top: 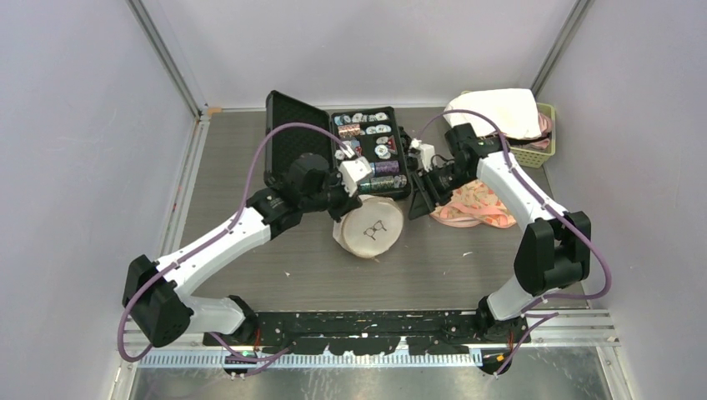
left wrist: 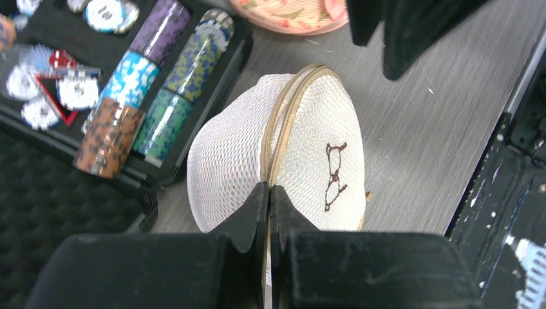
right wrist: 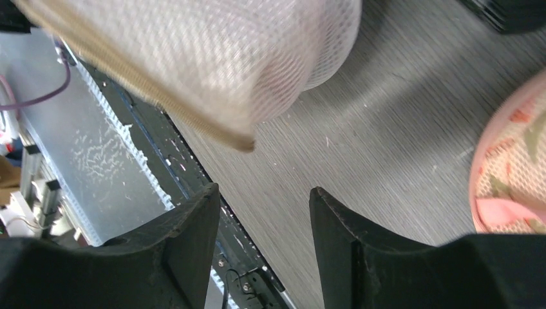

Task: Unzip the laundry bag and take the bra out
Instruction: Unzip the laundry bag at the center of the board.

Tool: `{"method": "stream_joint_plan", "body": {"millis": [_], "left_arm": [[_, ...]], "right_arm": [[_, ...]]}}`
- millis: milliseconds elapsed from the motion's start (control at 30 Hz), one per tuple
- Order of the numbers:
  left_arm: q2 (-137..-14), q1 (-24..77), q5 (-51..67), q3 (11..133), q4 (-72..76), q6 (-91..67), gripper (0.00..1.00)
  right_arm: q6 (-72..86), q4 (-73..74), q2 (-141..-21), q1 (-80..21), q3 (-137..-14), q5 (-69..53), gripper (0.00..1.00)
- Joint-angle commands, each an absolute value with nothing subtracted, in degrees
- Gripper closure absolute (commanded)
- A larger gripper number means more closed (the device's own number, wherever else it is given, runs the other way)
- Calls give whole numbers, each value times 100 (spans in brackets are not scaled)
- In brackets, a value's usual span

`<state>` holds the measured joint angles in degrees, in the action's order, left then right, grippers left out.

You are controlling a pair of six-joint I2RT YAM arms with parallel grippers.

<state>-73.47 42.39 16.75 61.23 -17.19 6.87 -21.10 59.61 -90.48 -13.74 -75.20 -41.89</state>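
the left arm is stretched forward and inward from its base, with the wrist bent downward. the left gripper is seen pinched tight on the zipper seam of the laundry bag. the right arm is folded at the elbow and reached inward, and the right gripper is held low with its jaws parted.

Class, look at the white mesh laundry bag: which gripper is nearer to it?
Left. The left gripper is shut on the laundry bag at its zipper seam, touching it. The right gripper stands open just off the bag's right side, apart from it, by the pink floral mesh item.
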Motion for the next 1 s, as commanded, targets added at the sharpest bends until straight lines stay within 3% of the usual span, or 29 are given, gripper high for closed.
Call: {"method": "stream_joint_plan", "body": {"millis": [0, 167, 533, 767, 967], "left_arm": [[-7024, 4790, 1593, 6386, -1664, 1706, 100], [-6909, 5465, 1541, 6231, -1718, 2733, 100], [-6483, 5383, 2093, 5624, -1418, 3870, 100], [-6469, 5282, 2394, 5426, -1099, 4309, 100], [-6500, 5256, 2226, 5252, -519, 4441, 100]], "right_arm": [[-2176, 6293, -8885, -1043, -7882, -4434, 42], [-1987, 6143, -8980, -1008, -7979, -4616, 40], [-2296, 6630, -8801, -1233, -8102, -5803, 26], [-2180, 6117, -8530, -2020, -7567, -5145, 26], [-2198, 6026, -8715, -2338, -7330, -5299, 25]]}}
